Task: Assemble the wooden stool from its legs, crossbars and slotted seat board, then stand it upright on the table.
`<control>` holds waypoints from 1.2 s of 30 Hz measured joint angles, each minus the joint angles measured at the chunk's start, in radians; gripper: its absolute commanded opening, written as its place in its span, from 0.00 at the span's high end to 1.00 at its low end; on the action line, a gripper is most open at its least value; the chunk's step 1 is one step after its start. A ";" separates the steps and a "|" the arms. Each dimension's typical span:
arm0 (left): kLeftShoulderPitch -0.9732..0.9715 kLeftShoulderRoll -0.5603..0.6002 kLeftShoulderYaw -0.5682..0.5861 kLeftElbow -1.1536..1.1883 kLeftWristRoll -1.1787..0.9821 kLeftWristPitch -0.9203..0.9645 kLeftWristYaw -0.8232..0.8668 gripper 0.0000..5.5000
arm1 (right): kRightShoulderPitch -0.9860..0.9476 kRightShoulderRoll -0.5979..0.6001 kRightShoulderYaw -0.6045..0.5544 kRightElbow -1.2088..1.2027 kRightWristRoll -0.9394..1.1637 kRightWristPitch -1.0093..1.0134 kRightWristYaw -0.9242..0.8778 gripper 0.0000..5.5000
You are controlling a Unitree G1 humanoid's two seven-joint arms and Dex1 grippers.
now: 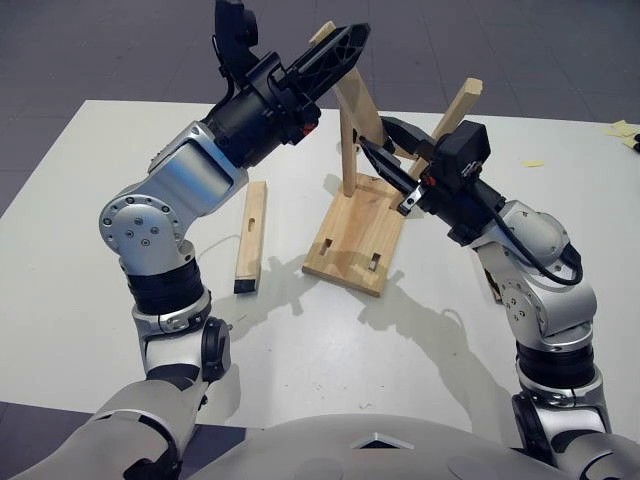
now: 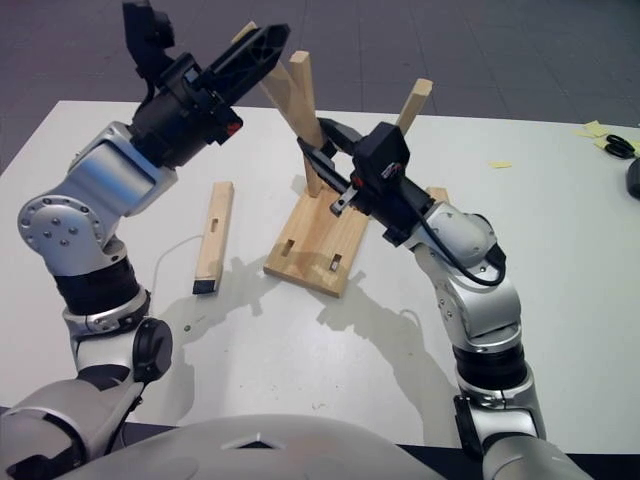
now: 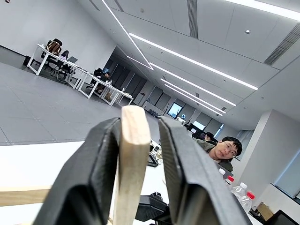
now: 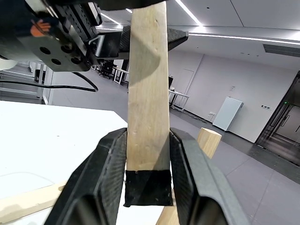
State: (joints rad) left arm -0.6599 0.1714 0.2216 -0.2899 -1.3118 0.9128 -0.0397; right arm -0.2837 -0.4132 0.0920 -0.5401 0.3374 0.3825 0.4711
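Note:
The slotted seat board (image 1: 352, 242) lies flat on the white table. A thin wooden piece (image 1: 347, 150) stands upright in it, and another leg (image 1: 456, 110) leans up behind my right arm. One wooden leg (image 1: 362, 108) with a black foot cap (image 4: 146, 186) is held tilted above the board by my right gripper. My left gripper (image 1: 345, 45) is closing on its upper end (image 3: 133, 140). My right gripper (image 1: 380, 142) is shut on its lower end, just above the cap. A loose leg (image 1: 250, 236) lies on the table left of the board.
Yellow paper scraps (image 1: 533, 162) lie at the table's far right, with scissors (image 2: 620, 145) near that edge. Bare tabletop (image 1: 330, 340) stretches in front of the board. A small wooden piece (image 2: 437, 193) shows behind my right arm.

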 measured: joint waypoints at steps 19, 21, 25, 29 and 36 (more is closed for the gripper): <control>0.082 0.192 0.098 0.018 0.388 -0.174 0.106 0.92 | 0.057 0.007 -0.075 0.036 -0.076 0.004 -0.055 0.39; 0.180 0.199 0.105 -0.021 0.428 -0.172 0.137 0.92 | 0.083 0.005 -0.095 0.036 -0.077 0.008 -0.064 0.34; 0.350 0.134 0.109 -0.090 0.444 -0.159 0.188 0.92 | 0.119 0.004 -0.115 0.034 -0.088 0.012 -0.080 0.23; 0.441 0.082 0.095 -0.092 0.494 -0.170 0.207 0.92 | 0.133 0.005 -0.117 0.034 -0.103 0.012 -0.088 0.13; 0.468 0.054 0.060 -0.086 0.585 -0.219 0.199 0.92 | 0.142 0.006 -0.115 0.034 -0.110 0.012 -0.088 0.02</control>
State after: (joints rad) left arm -0.1916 0.2250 0.2820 -0.3757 -0.7264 0.6936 0.1595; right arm -0.1420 -0.4075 -0.0232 -0.5061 0.2276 0.3942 0.3835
